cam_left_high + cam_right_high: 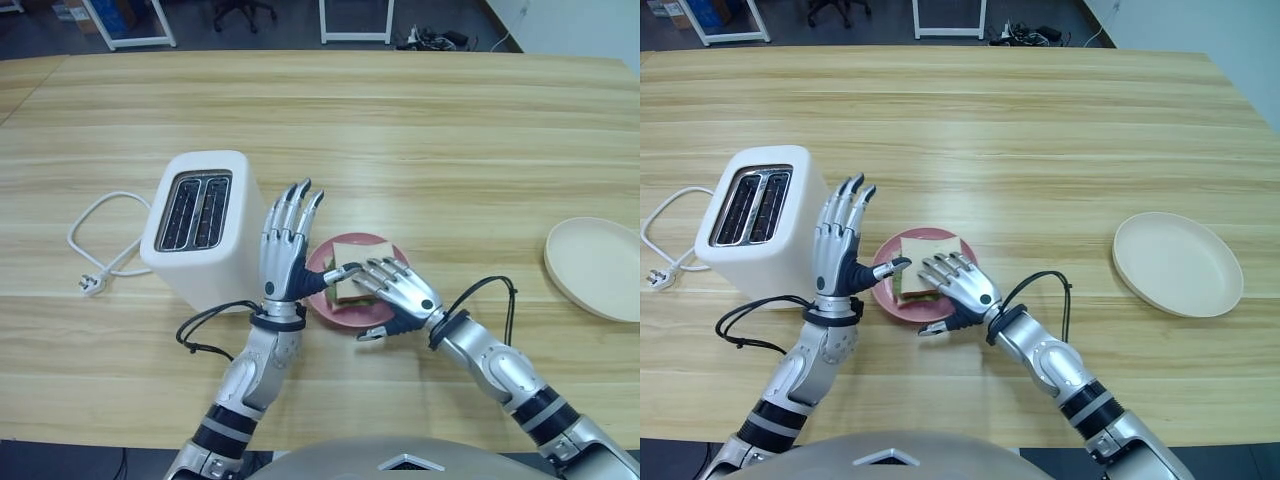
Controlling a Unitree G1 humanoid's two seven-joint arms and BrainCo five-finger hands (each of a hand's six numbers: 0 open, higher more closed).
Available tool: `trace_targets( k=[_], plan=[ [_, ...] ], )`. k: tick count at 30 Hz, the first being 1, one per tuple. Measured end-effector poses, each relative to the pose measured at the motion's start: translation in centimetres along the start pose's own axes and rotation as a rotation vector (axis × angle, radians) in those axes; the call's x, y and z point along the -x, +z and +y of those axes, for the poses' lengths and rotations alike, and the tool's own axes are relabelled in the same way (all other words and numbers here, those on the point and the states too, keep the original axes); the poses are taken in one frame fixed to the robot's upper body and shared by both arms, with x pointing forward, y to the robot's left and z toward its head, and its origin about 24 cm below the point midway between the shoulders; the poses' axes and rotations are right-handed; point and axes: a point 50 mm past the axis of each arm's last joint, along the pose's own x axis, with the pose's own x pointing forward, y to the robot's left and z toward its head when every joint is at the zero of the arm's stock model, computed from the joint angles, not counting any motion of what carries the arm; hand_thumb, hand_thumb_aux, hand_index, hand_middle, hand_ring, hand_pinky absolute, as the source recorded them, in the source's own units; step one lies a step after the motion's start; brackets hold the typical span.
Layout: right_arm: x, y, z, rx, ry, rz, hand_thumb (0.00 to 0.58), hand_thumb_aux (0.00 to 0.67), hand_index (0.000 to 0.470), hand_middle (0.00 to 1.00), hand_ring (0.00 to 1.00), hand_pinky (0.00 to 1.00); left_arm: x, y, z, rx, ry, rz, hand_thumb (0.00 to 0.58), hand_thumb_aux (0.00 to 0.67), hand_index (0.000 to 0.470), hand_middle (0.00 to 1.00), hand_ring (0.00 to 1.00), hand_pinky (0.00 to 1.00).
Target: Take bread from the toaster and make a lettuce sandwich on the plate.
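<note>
Leftmost, the toaster (200, 235) stands on the tabletop (420, 130), and the left eye view takes in more of its cord (95, 225). At its 3 o'clock the left hand (285, 245) stands upright, fingers straight and apart, holding nothing, thumb tip at the sandwich (352, 252). This lies on the pink plate (335, 318). From 5 o'clock the right hand (405, 290) rests spread on the bread. The cream plate (1177, 263), whole in the right eye view, lies well apart at 3 o'clock.

Brightly and evenly lit from overhead. Only faint, soft shadows on the table (450, 150) close under the toaster (240, 250), left hand (285, 245) and right hand (405, 292). Pale sheen across far tabletop. Dimmer beyond.
</note>
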Motion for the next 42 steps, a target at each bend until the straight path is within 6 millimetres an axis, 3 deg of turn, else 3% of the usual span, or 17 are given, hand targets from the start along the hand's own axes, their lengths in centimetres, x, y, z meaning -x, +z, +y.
trace_targets(
  k=[4,9,10,11,12,13,14,15,16,20,24,29,34,39,42],
  plan=[
    [1.8,-1.7,0.2,-0.015,-0.019,0.045,0.000,0.000,0.000,0.00,0.00,0.00,1.8,-3.8,-2.1,0.222,-0.169,0.294,0.000,0.000,0.000,0.00,0.00,0.00],
    [3.0,0.1,-0.6,-0.140,-0.195,-0.023,0.000,0.000,0.000,0.00,0.00,0.00,2.1,-4.1,-2.0,0.241,-0.198,0.281,0.000,0.000,0.000,0.00,0.00,0.00],
    [3.0,0.3,-1.4,-0.175,-0.271,-0.033,0.000,0.000,0.000,0.00,0.00,0.00,2.1,-4.0,-1.9,0.244,-0.199,0.273,0.000,0.000,0.000,0.68,0.68,0.68],
    [3.0,0.4,-2.4,-0.200,-0.347,-0.045,0.000,0.000,0.000,0.00,0.00,0.00,2.1,-3.9,-1.9,0.249,-0.200,0.265,0.120,0.074,0.052,1.00,1.00,1.00],
    [3.1,0.3,-3.8,-0.235,-0.452,-0.045,0.000,0.000,0.000,0.00,0.00,0.00,2.2,-3.7,-1.7,0.255,-0.197,0.252,0.503,0.426,0.299,1.00,1.00,1.00],
    [3.4,0.0,-4.9,-0.265,-0.529,-0.032,0.000,0.000,0.000,0.00,0.00,0.00,2.3,-3.5,-1.5,0.260,-0.196,0.237,0.580,0.670,0.470,1.00,1.00,1.00],
    [3.7,-0.5,-5.4,-0.289,-0.569,-0.008,0.322,0.223,0.157,0.85,0.85,0.85,2.4,-3.4,-1.3,0.261,-0.196,0.228,0.580,0.670,0.470,1.00,1.00,1.00],
    [4.2,-1.1,-5.8,-0.317,-0.596,0.024,0.572,0.594,0.417,1.00,1.00,1.00,2.5,-3.2,-1.0,0.262,-0.197,0.217,0.580,0.670,0.470,1.00,1.00,1.00],
    [4.6,-1.5,-5.8,-0.337,-0.607,0.052,0.580,0.670,0.470,1.00,1.00,1.00,2.6,-3.1,-0.8,0.262,-0.200,0.210,0.580,0.670,0.470,1.00,1.00,1.00],
    [7.0,-3.9,-5.1,-0.387,-0.573,0.231,0.580,0.670,0.470,1.00,1.00,1.00,3.8,-2.8,0.4,0.225,-0.251,0.194,0.580,0.670,0.470,1.00,1.00,1.00],
    [10.4,-5.2,-2.6,-0.357,-0.377,0.395,0.580,0.670,0.470,1.00,1.00,1.00,5.2,-2.7,2.1,0.142,-0.339,0.261,0.580,0.670,0.470,1.00,1.00,1.00],
    [12.1,-4.0,-0.1,-0.334,-0.152,0.405,0.580,0.670,0.470,1.00,1.00,1.00,7.4,-3.3,2.1,0.129,-0.497,0.431,0.580,0.670,0.470,1.00,1.00,1.00],
    [10.5,-1.0,2.3,-0.373,-0.043,0.310,0.580,0.670,0.470,1.00,1.00,1.00,7.2,-2.4,0.4,0.117,-0.597,0.407,0.580,0.670,0.470,1.00,1.00,1.00],
    [7.6,0.4,2.3,-0.353,-0.067,0.226,0.580,0.670,0.470,1.00,1.00,1.00,6.1,-0.9,-2.3,0.165,-0.618,0.350,0.580,0.670,0.470,1.00,1.00,1.00],
    [5.8,0.2,2.1,-0.321,-0.085,0.193,0.580,0.670,0.470,1.00,1.00,1.00,4.9,-0.2,-3.9,0.175,-0.629,0.301,0.580,0.670,0.470,1.00,1.00,1.00]
  ],
)
